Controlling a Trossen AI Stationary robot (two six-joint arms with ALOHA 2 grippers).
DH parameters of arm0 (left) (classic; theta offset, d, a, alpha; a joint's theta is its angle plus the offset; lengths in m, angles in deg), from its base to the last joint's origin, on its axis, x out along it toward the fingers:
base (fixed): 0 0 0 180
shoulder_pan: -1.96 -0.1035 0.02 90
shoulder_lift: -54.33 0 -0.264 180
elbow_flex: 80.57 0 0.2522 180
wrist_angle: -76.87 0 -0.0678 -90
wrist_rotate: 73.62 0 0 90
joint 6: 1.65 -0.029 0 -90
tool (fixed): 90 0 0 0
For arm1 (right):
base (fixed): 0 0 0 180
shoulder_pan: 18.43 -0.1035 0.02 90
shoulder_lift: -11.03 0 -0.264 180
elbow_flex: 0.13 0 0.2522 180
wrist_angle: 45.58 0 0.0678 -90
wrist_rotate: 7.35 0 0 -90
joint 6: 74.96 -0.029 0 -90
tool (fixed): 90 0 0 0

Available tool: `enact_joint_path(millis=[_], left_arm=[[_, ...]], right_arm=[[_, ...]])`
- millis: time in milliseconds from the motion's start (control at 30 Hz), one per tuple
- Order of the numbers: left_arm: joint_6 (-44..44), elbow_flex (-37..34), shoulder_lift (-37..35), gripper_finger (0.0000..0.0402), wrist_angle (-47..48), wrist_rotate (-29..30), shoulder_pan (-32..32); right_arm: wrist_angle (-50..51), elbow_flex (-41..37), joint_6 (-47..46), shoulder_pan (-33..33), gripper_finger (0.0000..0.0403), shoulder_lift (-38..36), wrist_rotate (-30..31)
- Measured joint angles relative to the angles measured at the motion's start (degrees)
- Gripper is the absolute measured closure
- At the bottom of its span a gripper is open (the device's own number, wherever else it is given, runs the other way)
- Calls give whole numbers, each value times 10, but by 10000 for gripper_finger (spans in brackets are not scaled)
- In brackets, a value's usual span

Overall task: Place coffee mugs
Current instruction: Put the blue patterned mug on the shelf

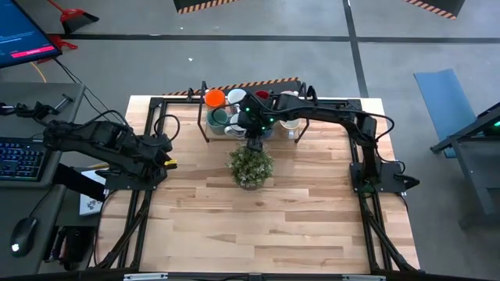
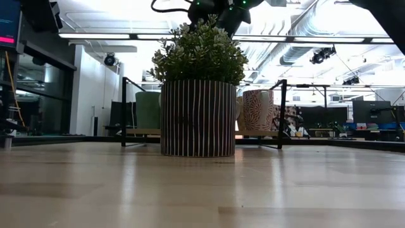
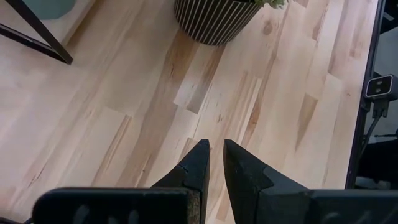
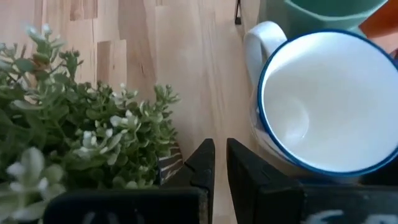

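Several coffee mugs stand crowded at the table's far edge inside a black frame (image 1: 205,117): an orange one (image 1: 214,98), a teal one (image 1: 218,119), a dark red one (image 1: 262,95) and white ones. A white mug with a blue rim (image 4: 323,102) stands upright, its handle (image 4: 256,43) toward the plant. My right gripper (image 4: 220,163) is shut and empty, hanging over the gap between this mug and the leafy potted plant (image 1: 251,165). At the table's left edge my left gripper (image 3: 216,163) hangs shut over bare wood.
The plant in its striped pot (image 2: 197,117) stands mid-table, just in front of the mugs. The low view shows a green mug (image 2: 147,109) and a patterned mug (image 2: 258,109) behind it. The near half of the wooden table (image 1: 266,226) lies open.
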Motion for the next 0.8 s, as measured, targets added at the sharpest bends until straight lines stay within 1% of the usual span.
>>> enact_joint_path(millis=[467, 600, 800], left_arm=[[9, 0, 9, 367, 0, 1, 0], [9, 0, 9, 367, 0, 1, 0], [9, 0, 9, 367, 0, 1, 0]], right_arm=[[-24, 0, 2, 1, 384, 19, 10], [-27, 0, 3, 3, 384, 20, 29], [-28, 0, 1, 12, 384, 20, 34]])
